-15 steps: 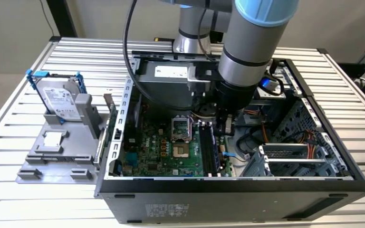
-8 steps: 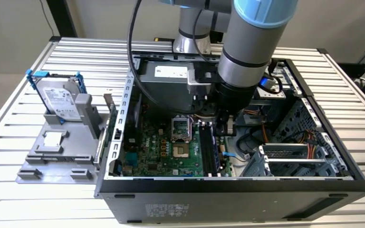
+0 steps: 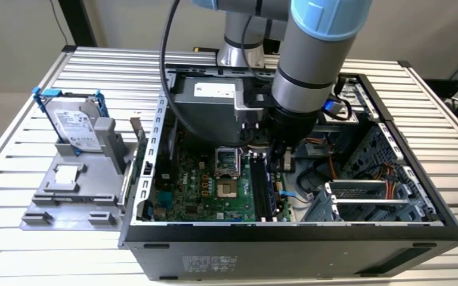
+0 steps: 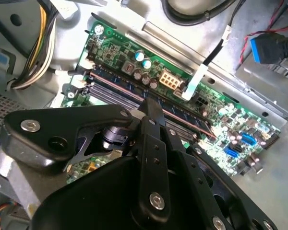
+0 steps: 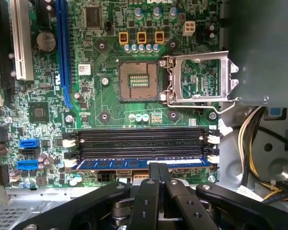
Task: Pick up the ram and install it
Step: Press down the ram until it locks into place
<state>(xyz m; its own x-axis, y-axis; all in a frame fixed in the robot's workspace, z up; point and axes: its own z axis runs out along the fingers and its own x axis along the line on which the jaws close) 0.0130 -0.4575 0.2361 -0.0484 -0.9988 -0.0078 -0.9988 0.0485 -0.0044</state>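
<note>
Ram (image 5: 141,163), a thin blue stick, lies in the motherboard (image 5: 110,103) slot nearest the board's edge, running lengthwise beside the three empty black slots (image 5: 141,141); white latches sit at both slot ends. In the first wrist view the gripper (image 5: 158,167) stands directly over the stick's middle, its jaws drawn together with their tips at the stick's top edge, though contact is hard to confirm. In the second wrist view the gripper (image 4: 151,103) shows the same closed tips poised above the row of slots, where the ram itself is hard to make out.

In the exterior view the arm (image 3: 316,65) reaches down into the open computer case (image 3: 293,238), which lies on its side on the slatted table (image 3: 22,173). The gripper (image 3: 281,164) sits low over the slots near the board's edge toward the exterior view's right. Just past the slots are the open processor socket (image 5: 137,81) and its raised metal frame (image 5: 197,79). On the exterior view's left, a hard drive (image 3: 74,122) in a light-blue bracket stands on a grey holder, right beside the case.
</note>
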